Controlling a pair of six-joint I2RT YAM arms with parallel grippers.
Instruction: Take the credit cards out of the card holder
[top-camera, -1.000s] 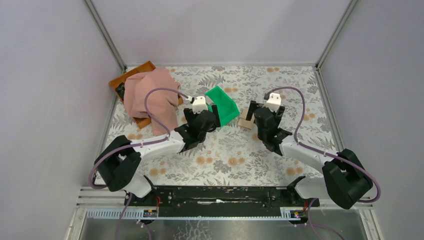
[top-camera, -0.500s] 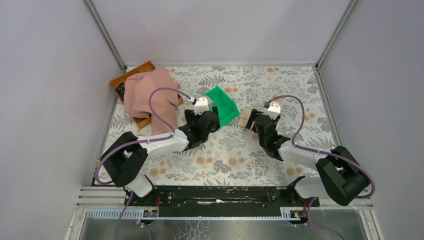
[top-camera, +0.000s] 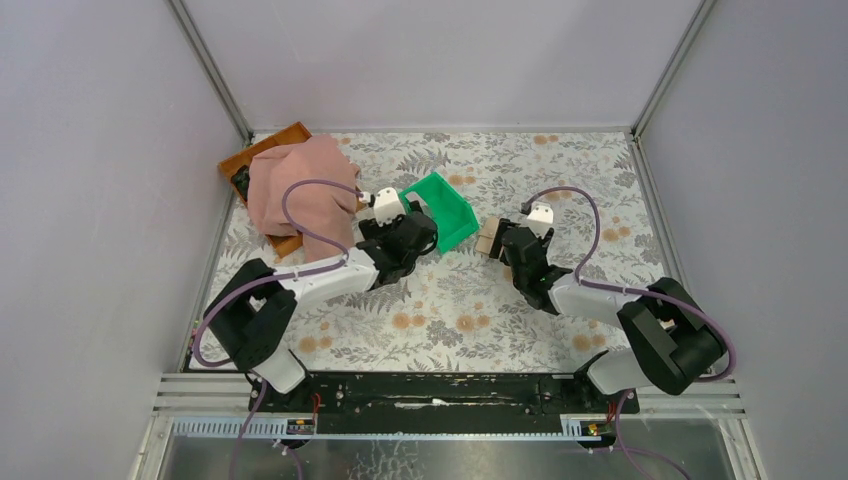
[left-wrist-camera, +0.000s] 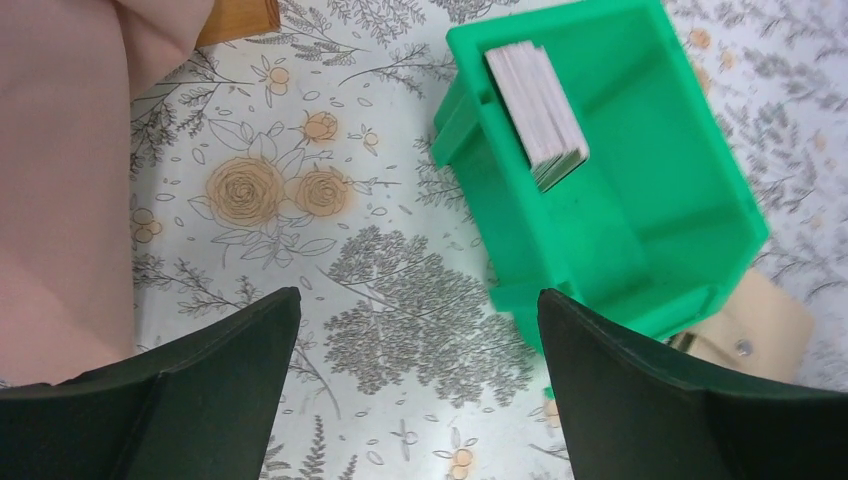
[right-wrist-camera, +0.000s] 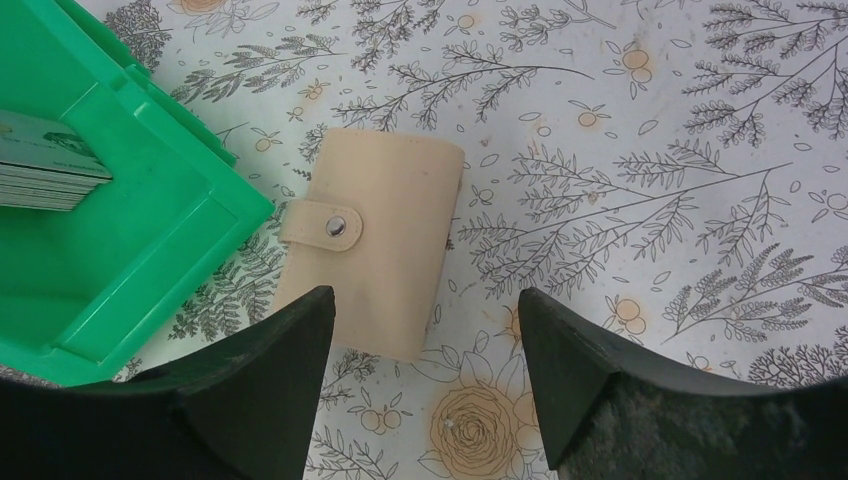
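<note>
Both claws are spread wide and hold nothing. Our right claw (right-wrist-camera: 425, 312) hovers low over the card holder (right-wrist-camera: 375, 240), its two dark fingers either side of the near end without touching. Our left claw (left-wrist-camera: 417, 300) hangs over bare table (left-wrist-camera: 300, 250) just short of a green bin (left-wrist-camera: 640, 250). The card holder lies flat and shut on the flowered table, just beside the bin's near corner, with its strap fastened by a small metal snap (right-wrist-camera: 337, 227). Its outside is pale tan, and any credit cards inside are hidden. It looks light and soft-covered to us, likely to slide or flex if pushed from one side. We would pinch it across its two long edges, clear of the strap, and let the other claw lift the strap's free end to pop the snap. Inside the bin sits a stack of cards (left-wrist-camera: 537, 110); we cannot tell if these belong to the task. Farther left, a pink cloth (top-camera: 295, 190) is draped over a brown board (top-camera: 262, 150).
</note>
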